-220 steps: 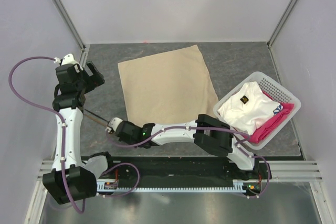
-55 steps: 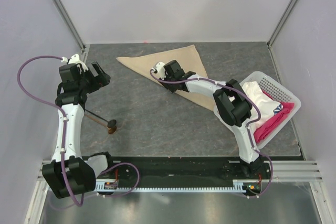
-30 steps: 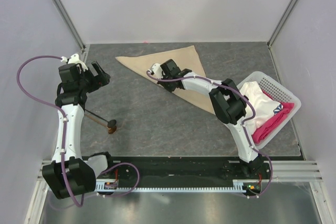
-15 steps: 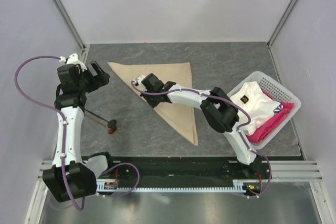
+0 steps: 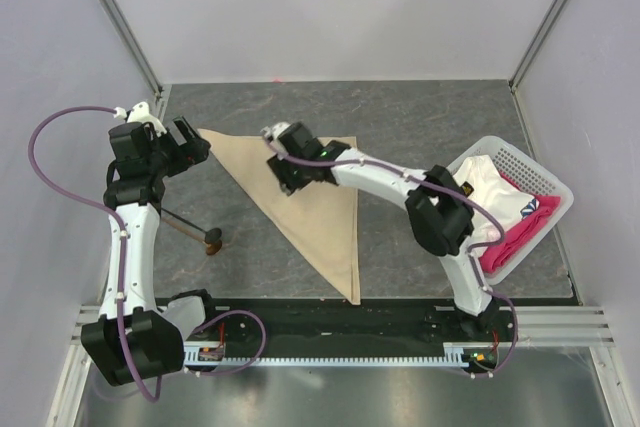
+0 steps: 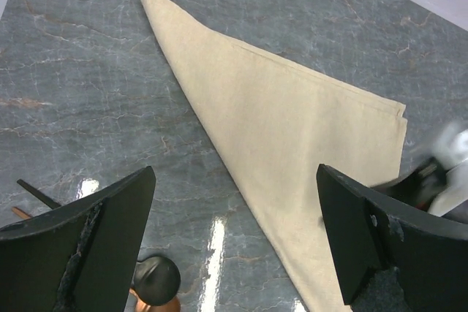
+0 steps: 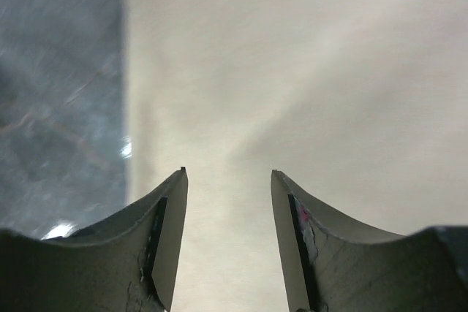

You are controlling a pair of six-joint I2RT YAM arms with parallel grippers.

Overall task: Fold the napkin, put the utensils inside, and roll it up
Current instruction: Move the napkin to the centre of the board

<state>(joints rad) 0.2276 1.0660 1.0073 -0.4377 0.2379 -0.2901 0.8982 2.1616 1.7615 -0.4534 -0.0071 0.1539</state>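
- Grey, veined, glossy stone-look table [image 5: 450, 117]: hard and flat, it shows on every side of the napkin.
- Beige-tan napkin [image 5: 320, 207]: soft matte cloth, folded into a flat triangle. One short edge runs along its far side and the other runs down its right side toward the arm bases. The long slanted edge faces left. The fold looks done, and nothing lies on the cloth yet.
- White latticed plastic basket [image 5: 560, 187]: it sits well to the right of the napkin and holds a white cloth [image 5: 470, 202] and a pink-red cloth [image 5: 515, 242].
- Right gripper [image 7: 228, 173]: it is over the far part of the napkin, close above the weave. Its fingers are parted with nothing between them, so the cloth below is not pinched.
- Left gripper [image 5: 190, 144]: it is just beside the napkin's far-left corner, with its jaws spread wide and empty.
- Two utensils, side by side: one has a thin dark handle and a small rounded black head, the other a brown handle and a brown head. They lie on the table left of the napkin's slanted edge, not touching it.
- Their long axes are diagonal, with the heads toward the napkin and the arm bases and the handles pointing away to the far left.
- The left arm is plainly the nearer one, while the right would have to reach across the whole cloth.
- I judge the pick calls for fingers set across those slim handles. They lie low on a hard surface and give little to grip.
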